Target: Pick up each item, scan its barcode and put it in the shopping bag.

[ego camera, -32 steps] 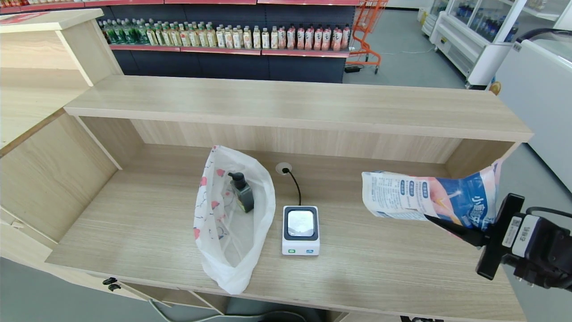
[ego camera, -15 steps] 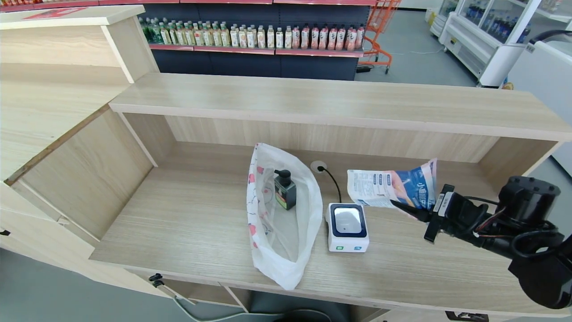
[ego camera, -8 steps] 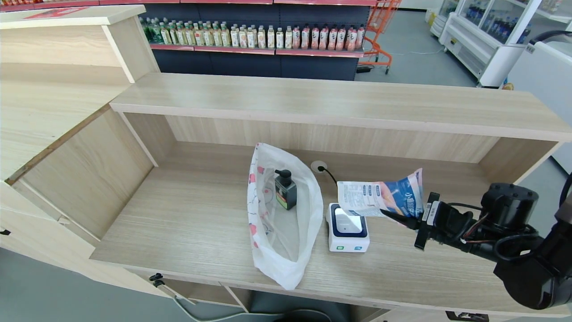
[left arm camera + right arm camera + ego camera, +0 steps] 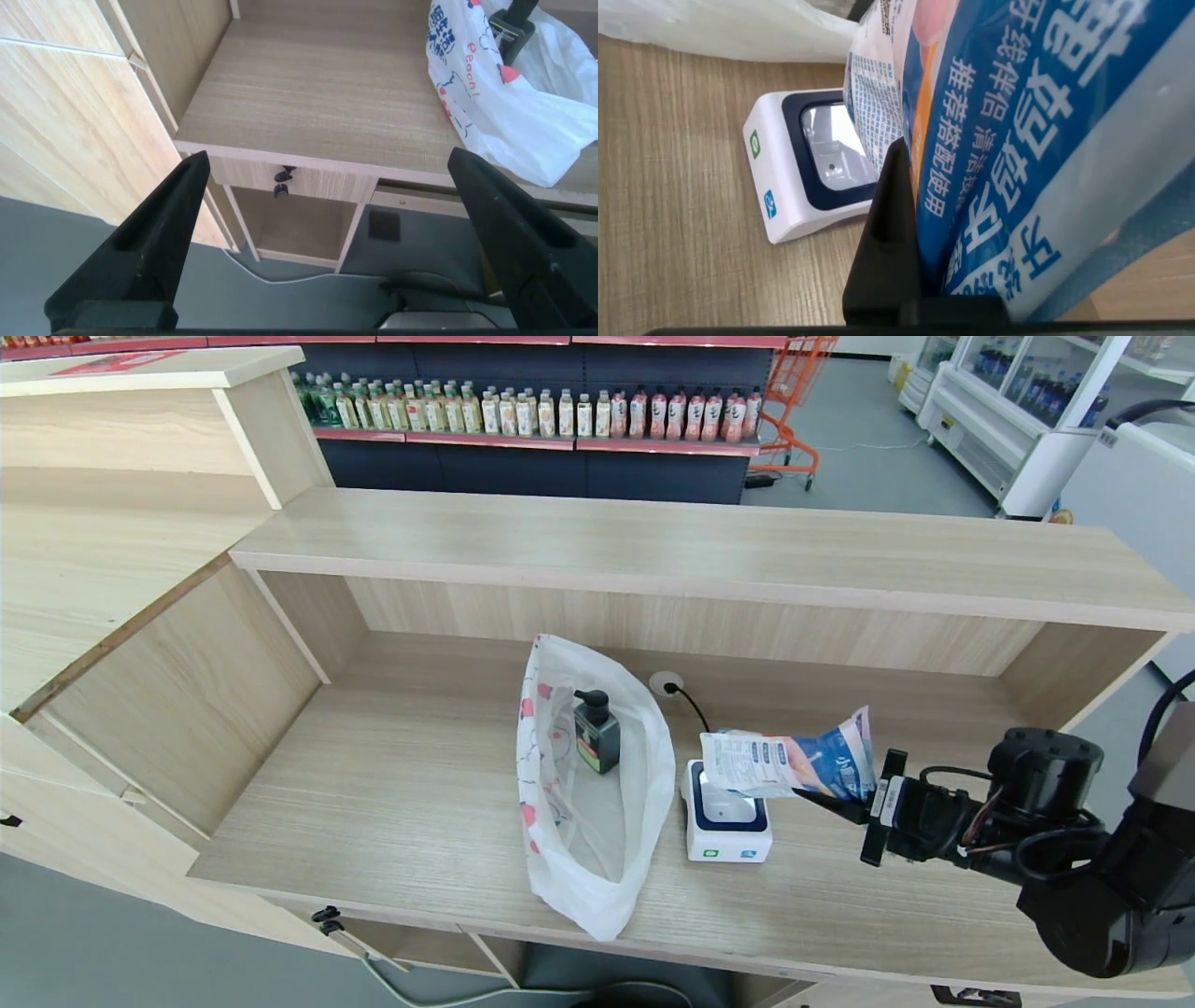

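Observation:
A blue and white pouch (image 4: 789, 763) lies sideways in the air, its white end over the glass of the white barcode scanner (image 4: 728, 814). My right gripper (image 4: 829, 795) is shut on the pouch's blue end, to the right of the scanner. In the right wrist view the pouch (image 4: 1018, 140) covers part of the scanner (image 4: 808, 163), and one black finger (image 4: 887, 243) presses against it. The white shopping bag (image 4: 588, 803) lies open left of the scanner with a dark pump bottle (image 4: 596, 733) inside. My left gripper (image 4: 332, 233) is open higher than the counter's front edge, near the bag (image 4: 509, 93).
A black cable (image 4: 691, 705) runs from the scanner to a hole in the counter top (image 4: 392, 784). A raised wooden ledge (image 4: 653, 551) runs behind, and a wooden side wall (image 4: 187, 709) stands at the left. Bare counter lies left of the bag and right of the scanner.
The head camera shifted early on. Since then my right gripper has carried the pouch left and lower, from beside the scanner to over its glass.

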### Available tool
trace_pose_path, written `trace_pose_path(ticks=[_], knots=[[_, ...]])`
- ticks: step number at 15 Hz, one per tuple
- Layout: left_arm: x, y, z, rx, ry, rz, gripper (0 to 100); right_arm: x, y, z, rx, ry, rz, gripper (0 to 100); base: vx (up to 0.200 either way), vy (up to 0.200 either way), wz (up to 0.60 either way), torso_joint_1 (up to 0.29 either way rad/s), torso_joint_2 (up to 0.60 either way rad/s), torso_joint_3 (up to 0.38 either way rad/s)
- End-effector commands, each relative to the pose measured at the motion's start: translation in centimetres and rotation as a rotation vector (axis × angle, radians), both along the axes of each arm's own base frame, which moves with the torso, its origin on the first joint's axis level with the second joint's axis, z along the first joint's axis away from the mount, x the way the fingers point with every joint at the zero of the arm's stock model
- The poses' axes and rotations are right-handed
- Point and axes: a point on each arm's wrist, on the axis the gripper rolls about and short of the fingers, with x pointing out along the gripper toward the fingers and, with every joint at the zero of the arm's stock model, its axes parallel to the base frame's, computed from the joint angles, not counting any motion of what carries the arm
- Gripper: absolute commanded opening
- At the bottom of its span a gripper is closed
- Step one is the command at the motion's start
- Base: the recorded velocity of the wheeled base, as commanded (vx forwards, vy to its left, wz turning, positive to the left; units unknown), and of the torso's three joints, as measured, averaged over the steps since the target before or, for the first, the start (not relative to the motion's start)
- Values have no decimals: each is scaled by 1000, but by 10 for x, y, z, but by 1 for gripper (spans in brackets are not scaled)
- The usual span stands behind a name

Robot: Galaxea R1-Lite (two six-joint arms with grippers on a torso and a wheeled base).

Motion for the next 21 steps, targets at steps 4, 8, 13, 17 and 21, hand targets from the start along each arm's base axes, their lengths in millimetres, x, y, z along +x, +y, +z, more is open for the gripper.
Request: trace_pose_path(ticks=[4, 8, 13, 17, 21], knots=[[0, 0, 0, 0, 0, 0, 100, 16, 2, -10, 5, 0, 42, 0, 0, 0, 0, 0, 0, 0], [0, 0, 0, 0, 0, 0, 100, 19, 3, -20, -1, 17, 60, 0, 0, 0, 0, 0, 0, 0], [0, 0, 0, 0, 0, 0, 100, 22, 3, -20, -2, 6, 69, 0, 0, 0, 0, 0, 0, 0], [0, 0, 0, 0, 0, 0, 100, 17, 3, -9, 4, -2, 68, 0, 0, 0, 0, 0, 0, 0], [0, 0, 0, 0, 0, 0, 100, 11, 2, -4, 8, 37, 62, 0, 0, 0, 0, 0, 0, 0]])
